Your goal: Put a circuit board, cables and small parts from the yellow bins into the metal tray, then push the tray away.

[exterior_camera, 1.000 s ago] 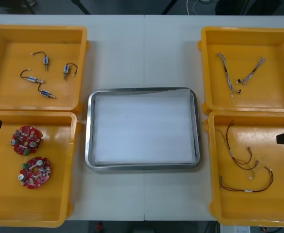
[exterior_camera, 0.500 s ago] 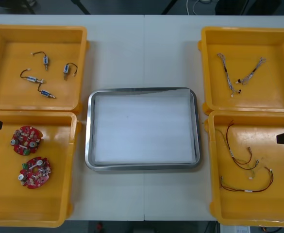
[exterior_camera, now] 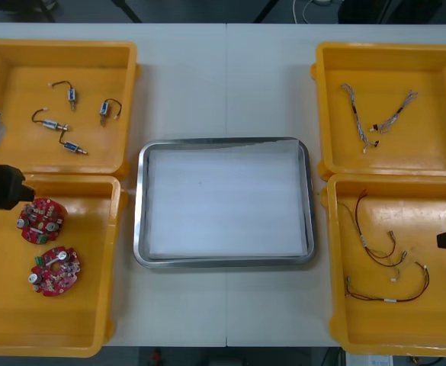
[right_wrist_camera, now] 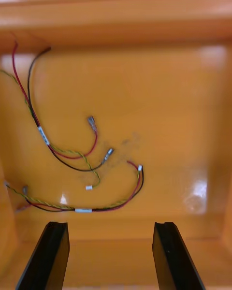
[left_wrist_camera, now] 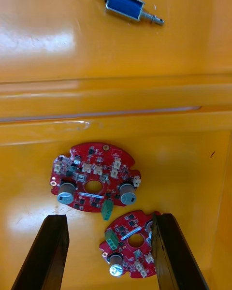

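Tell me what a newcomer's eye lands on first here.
Four yellow bins flank a shiny metal tray, white inside, at the table's centre. Two red circuit boards lie in the near left bin under the open left gripper; the open right gripper hangs over red and yellow cables in the near right bin.

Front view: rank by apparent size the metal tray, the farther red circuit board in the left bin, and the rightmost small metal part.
1. shiny rectangular metal tray
2. round red circuit board
3. small metal part with a black lead, clearly smallest
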`<state>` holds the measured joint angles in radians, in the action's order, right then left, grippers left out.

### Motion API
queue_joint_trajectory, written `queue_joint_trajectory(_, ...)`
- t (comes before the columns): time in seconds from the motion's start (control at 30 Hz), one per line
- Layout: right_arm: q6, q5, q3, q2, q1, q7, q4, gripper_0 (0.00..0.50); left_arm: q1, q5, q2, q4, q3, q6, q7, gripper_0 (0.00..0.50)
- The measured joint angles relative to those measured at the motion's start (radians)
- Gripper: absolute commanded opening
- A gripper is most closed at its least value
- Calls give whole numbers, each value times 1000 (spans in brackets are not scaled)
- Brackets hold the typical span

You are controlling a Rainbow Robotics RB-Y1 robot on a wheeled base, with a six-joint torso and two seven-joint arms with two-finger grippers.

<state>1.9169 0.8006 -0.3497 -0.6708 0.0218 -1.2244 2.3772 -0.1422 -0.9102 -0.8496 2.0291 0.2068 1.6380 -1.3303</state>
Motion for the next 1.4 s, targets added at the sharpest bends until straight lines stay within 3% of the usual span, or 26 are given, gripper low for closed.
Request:
queue_joint_trajectory(0.17, 0, 8, 0, -5, 76, -18, 1, 500, 28, 0, 0, 0, -32, -31, 0, 500)
queue_joint_trajectory(0.3, -15, 8, 0, -11, 125, -153, 1, 500, 45, 0, 0, 0, -57, -54, 0, 500)
queue_joint_trajectory(0.53, -151, 0, 8, -25, 200, -287, 1, 500, 70, 2, 0, -1, -107, -114, 1, 500)
queue_joint_trajectory(0.8, -358, -63, 124, -81, 284, -443, -4, 500, 77, 12, 0, -42, -176, -202, 2, 500)
queue_joint_trajectory(1.07, -483, -63, 215, -111, 297, -671, -91, 500, 78, 31, 0, -78, -216, -250, 2, 500)
queue_joint_trajectory(1.4, -610, -105, 335, -180, 297, -822, -122, 469, 78, 48, 0, -103, -251, -291, 3, 500)
